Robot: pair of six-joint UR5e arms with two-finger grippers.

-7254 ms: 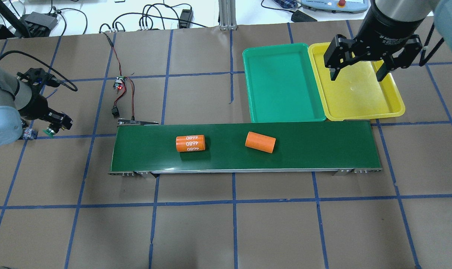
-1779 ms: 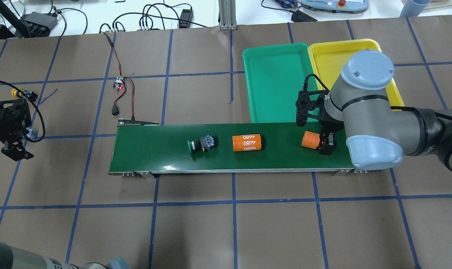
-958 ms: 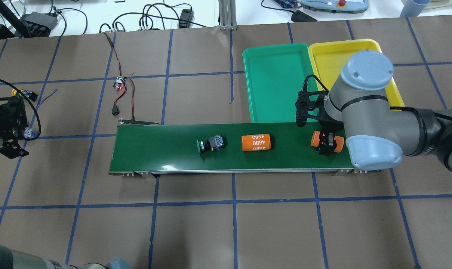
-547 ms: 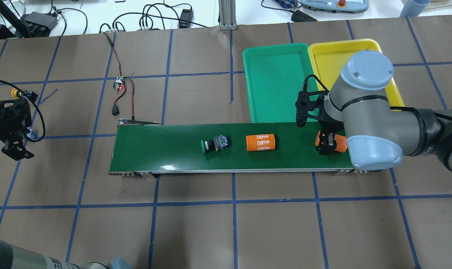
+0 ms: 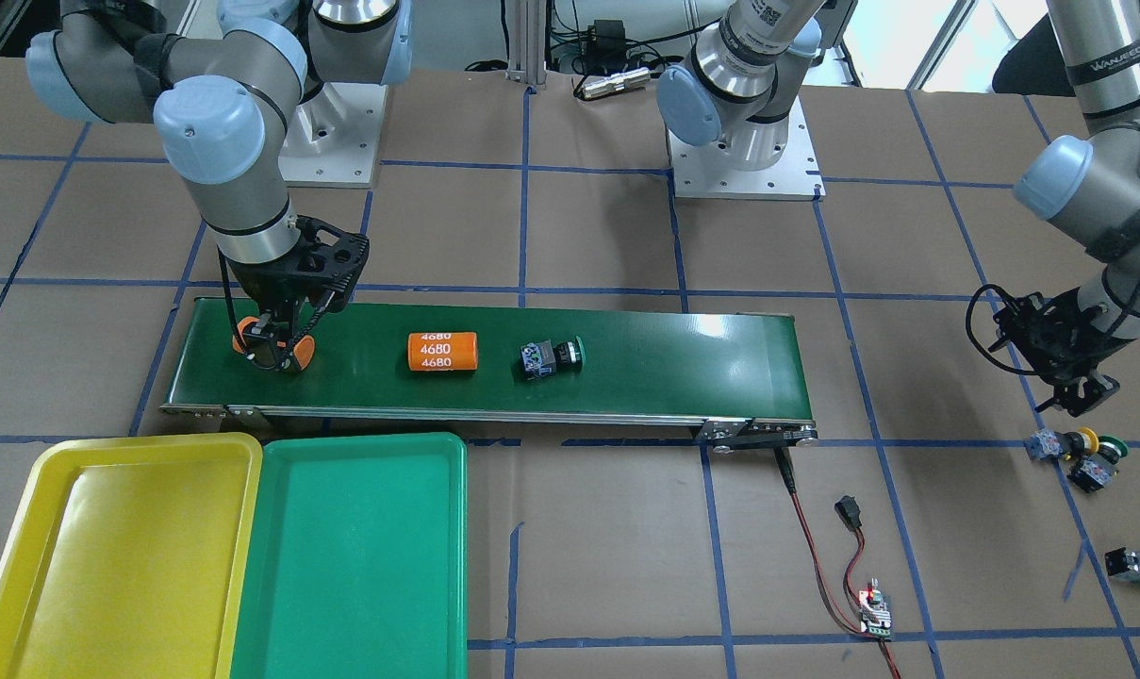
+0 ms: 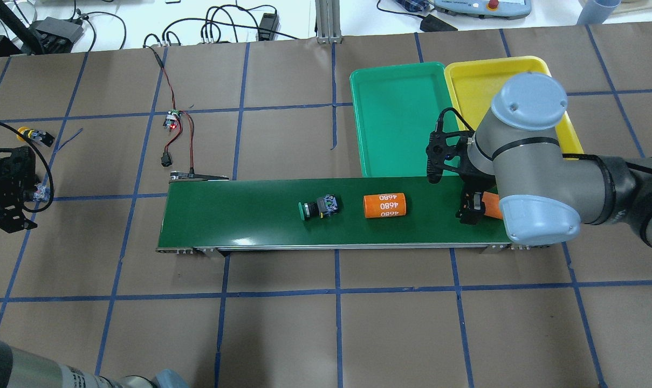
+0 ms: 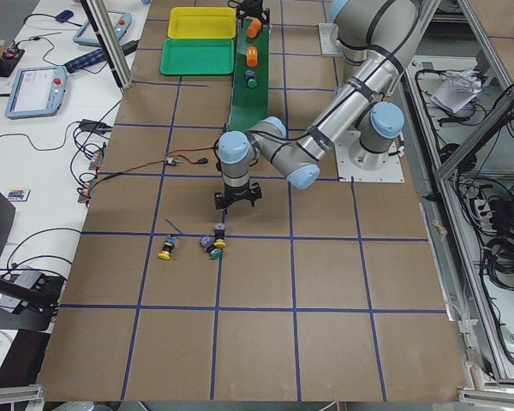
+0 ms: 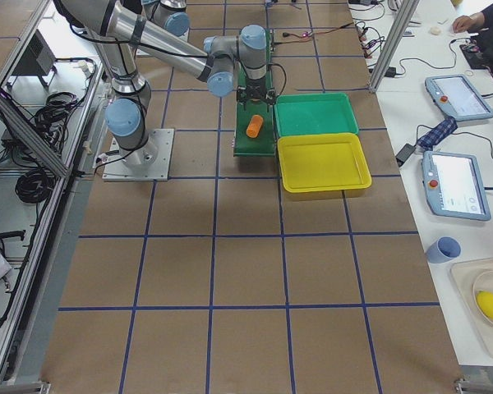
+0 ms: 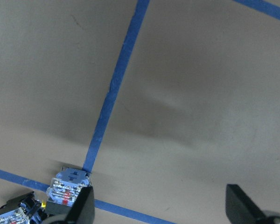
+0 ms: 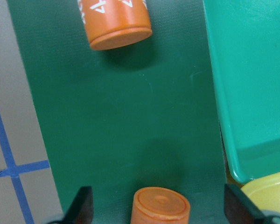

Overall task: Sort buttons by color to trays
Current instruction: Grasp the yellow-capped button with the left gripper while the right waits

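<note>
orange cylinder lies between the right tool's wide-spread jaws; left tool gapes empty

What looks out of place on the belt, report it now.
The marked orange cylinder and the plain orange cylinder lie on the conveyor belt with the green button, though only buttons get sorted. The right gripper, jaws open, straddles the plain one.

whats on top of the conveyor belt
A green-capped button, the 4680 cylinder, and a plain orange cylinder inside the open right claw, partly covered by the arm overhead.
</note>
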